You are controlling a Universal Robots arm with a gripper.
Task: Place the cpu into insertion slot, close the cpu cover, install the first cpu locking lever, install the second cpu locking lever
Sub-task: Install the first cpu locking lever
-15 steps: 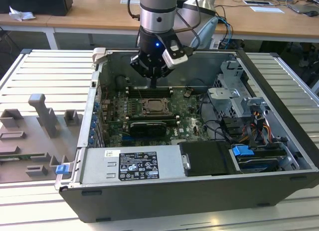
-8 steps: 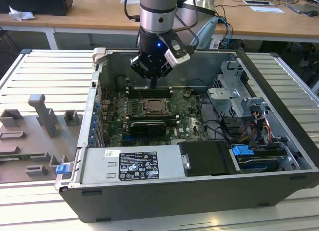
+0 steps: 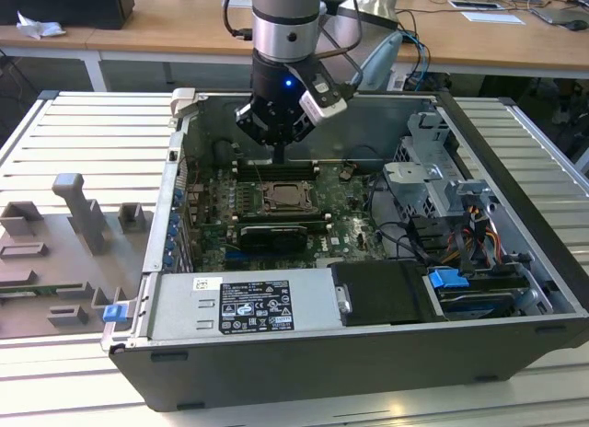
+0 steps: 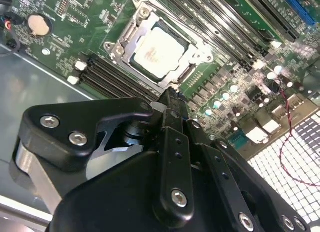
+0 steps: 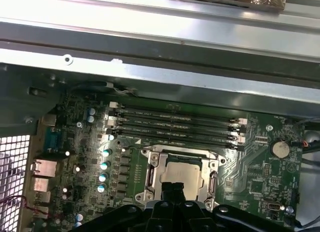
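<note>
Slats of pale metal are being used as the table (image 3: pixel 55 132), and a computer case (image 3: pixel 322 367) is being carried on them, laid on its side with the open face up. Behind the case, wooden desks (image 3: pixel 184 31) are being seen across the room, strewn with cables and papers. Beside the case, at the exterior view's left, a grey moulded fixture (image 3: pixel 55 261) is being kept on the same slats.

Inside the case, a green motherboard (image 3: pixel 340 229) is being shown on the floor of the box, with a power supply (image 3: pixel 244 305) along the case's near wall and a drive cage (image 3: pixel 428 183) toward the exterior view's right. Near the middle of the case, the cpu (image 4: pixel 159 52) is being held flat in the insertion slot (image 4: pixel 186 71), silver face up, and the cpu cover (image 5: pixel 181 153) is being seen lying down around it as a metal frame. Whether the levers are latched cannot be told. Long memory slots (image 5: pixel 175 124) are being seen just beside the frame.

Above the board, within the case's opening, the gripper (image 4: pixel 170 96) is being held with its fingers pressed together on nothing, the tips near the frame's edge but apart from it.
</note>
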